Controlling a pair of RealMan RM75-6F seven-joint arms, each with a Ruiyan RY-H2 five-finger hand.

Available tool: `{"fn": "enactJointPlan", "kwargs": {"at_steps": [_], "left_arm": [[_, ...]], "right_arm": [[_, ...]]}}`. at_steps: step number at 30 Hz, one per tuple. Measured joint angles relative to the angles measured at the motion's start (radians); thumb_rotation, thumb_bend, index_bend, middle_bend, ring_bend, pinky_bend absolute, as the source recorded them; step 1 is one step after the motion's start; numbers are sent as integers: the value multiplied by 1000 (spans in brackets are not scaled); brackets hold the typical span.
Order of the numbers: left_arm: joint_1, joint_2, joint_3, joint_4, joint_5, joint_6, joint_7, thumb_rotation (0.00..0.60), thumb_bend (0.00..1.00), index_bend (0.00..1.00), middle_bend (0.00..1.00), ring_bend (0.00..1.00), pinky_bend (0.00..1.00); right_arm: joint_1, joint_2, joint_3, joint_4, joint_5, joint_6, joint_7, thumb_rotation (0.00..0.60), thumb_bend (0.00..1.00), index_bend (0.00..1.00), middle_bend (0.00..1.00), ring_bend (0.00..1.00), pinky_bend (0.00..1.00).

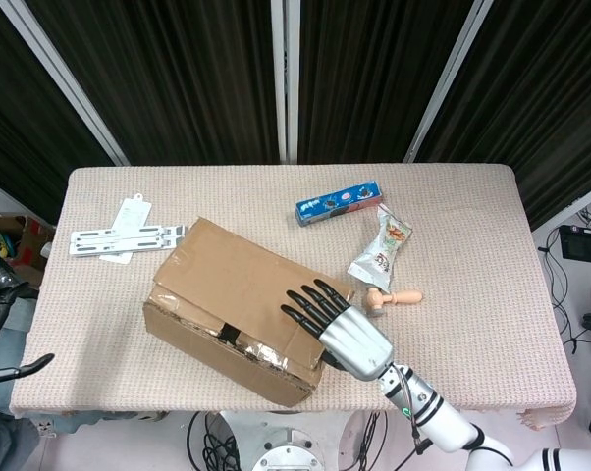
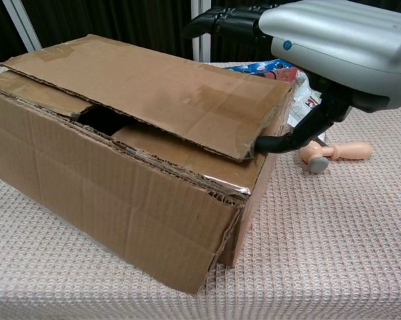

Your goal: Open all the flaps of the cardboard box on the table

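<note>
The brown cardboard box (image 1: 227, 304) lies askew in the middle of the table, its long top flap (image 2: 154, 87) down over the inner flaps, with a dark gap (image 2: 100, 119) at the near side. My right hand (image 1: 343, 332) hangs over the box's right end, fingers (image 1: 305, 297) spread above the top flap. In the chest view the right hand (image 2: 327, 40) fills the upper right, and its thumb (image 2: 280, 143) touches the flap's right edge from the side. It holds nothing. Only parts of my left hand (image 1: 16, 366) show at the far left edge, off the table.
A blue snack box (image 1: 339, 202), a snack packet (image 1: 384, 245) and a small peach toy hammer (image 1: 396, 297) lie right of the box. A white bracket with a paper tag (image 1: 119, 235) lies at the left. Dark curtains stand behind the table (image 1: 472, 226).
</note>
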Motion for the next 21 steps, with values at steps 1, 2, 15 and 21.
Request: {"fn": "enactJointPlan", "kwargs": {"at_steps": [1,2,15,21], "left_arm": [[0,-1,0,1,0,0,0,181,44,40,134,99,150],[1,-1,0,2,0,1,0,181,44,40,134,99,150],[10,-9,0,19,2,16,-10,182,48,40,134,99,150],[7,-7,2,12,4,10,-8,180,51,40,134,99,150]], "right_arm": [[3,-6,0,4,0,0,-2,600,103,0,0,0,0],[7,-15,0,10,-1,0,-5,600,117,0,0,0,0],[8,-53,-4,106,-78,102,89,600,477,0,0,0,0],[4,-49,31,166,-56,141,166,600,477,0,0,0,0]]}}
